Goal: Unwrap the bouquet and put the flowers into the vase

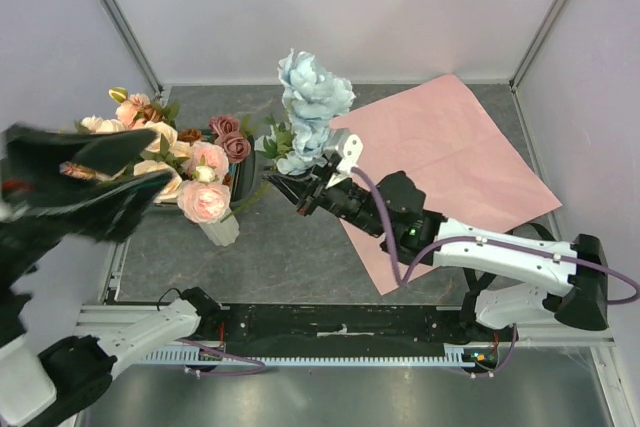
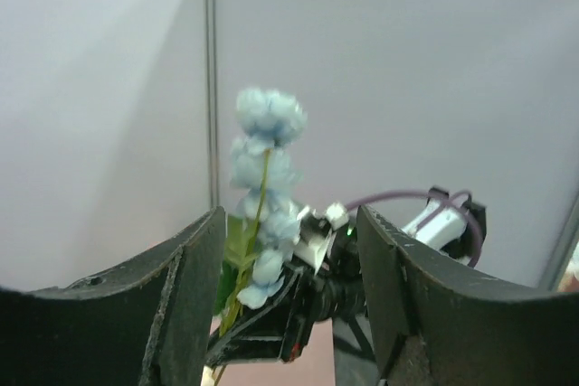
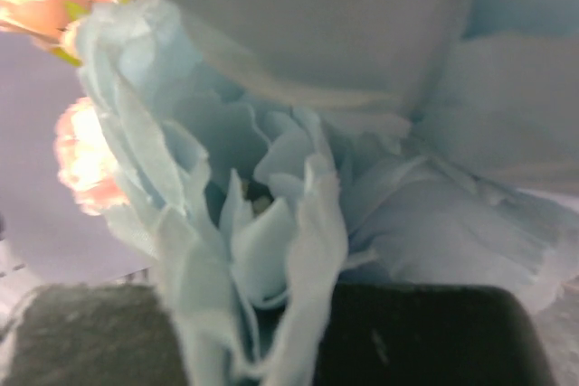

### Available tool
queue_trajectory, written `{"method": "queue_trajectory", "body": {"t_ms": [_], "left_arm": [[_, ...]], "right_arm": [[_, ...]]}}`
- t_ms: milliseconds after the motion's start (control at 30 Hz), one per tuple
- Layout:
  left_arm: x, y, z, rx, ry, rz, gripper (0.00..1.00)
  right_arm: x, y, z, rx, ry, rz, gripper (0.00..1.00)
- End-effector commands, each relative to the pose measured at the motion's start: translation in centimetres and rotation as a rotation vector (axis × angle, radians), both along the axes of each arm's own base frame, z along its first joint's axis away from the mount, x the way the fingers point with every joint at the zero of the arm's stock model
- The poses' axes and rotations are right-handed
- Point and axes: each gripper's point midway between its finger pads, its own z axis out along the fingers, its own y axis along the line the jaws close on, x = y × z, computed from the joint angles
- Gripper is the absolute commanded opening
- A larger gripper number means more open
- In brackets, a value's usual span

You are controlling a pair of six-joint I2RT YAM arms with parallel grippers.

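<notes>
1. One blue stem [image 1: 312, 107] is clamped in the right gripper [image 1: 297, 193], with its blooms rising just ahead of the fingers.
2. The left gripper [image 2: 289, 223] stands released and empty, and the blue stem is well ahead of it.
3. The vase [image 1: 222, 230] sits near the right gripper, on its left, already crowded with roses [image 1: 200, 182].
4. Risks: the packed mouth may deflect the stem. A sideways push could tip the small vase. The top-heavy blooms could twist in the grip.
</notes>
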Motion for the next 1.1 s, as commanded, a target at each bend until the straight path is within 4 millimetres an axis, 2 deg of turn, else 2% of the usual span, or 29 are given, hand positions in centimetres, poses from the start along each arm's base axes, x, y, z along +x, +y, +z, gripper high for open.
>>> {"method": "queue_trajectory", "body": {"t_ms": [0,67,100,167,233,267,433,467,600,767,1000,1067], "left_arm": [[-1.2,3.8,1.5,-0.081,-0.078,0.13,0.66],[-1.0,4.2,0.9,-0.078,-0.071,0.159,0.66],[-1.1,5.1,0.8,-0.093,-0.071,0.193,0.66],[-0.3,5.4,0.0,-0.086,-0.052,0.234,0.66],[-0.2,5.6,-0.5,-0.074,-0.045,0.246,0.65],[0.0,5.6,-0.6,-0.068,-0.046,0.253,0.65],[1.1,5.8,-2.1,-0.041,-0.015,0.304,0.65],[1.4,6.0,-2.3,-0.044,-0.007,0.317,0.64],[2.0,6.4,-3.2,-0.039,0.006,0.355,0.64],[2.7,7.4,-4.0,-0.039,0.02,0.424,0.63],[2.8,7.4,-4.3,-0.038,0.025,0.428,0.62],[2.7,7.4,-4.3,-0.038,0.028,0.422,0.62]], "right_arm": [[2.0,0.1,4.6,0.105,-0.127,-0.217,0.0],[2.2,1.2,4.3,0.06,-0.136,-0.228,0.0],[2.5,1.6,4.8,0.063,-0.137,-0.234,0.0],[2.5,1.7,5.6,0.07,-0.145,-0.238,0.0],[2.6,2.7,5.3,0.031,-0.145,-0.227,0.0],[2.6,2.7,6.1,0.039,-0.151,-0.226,0.0],[2.6,3.0,7.0,0.025,-0.161,-0.226,0.0],[2.6,2.9,7.8,0.036,-0.162,-0.223,0.0],[1.9,3.8,7.9,0.038,-0.145,-0.164,0.0],[1.3,4.8,6.8,0.011,-0.106,-0.109,0.0],[1.6,5.7,5.1,-0.016,-0.118,-0.112,0.0],[1.7,5.9,5.3,-0.019,-0.127,-0.116,0.0]]}}
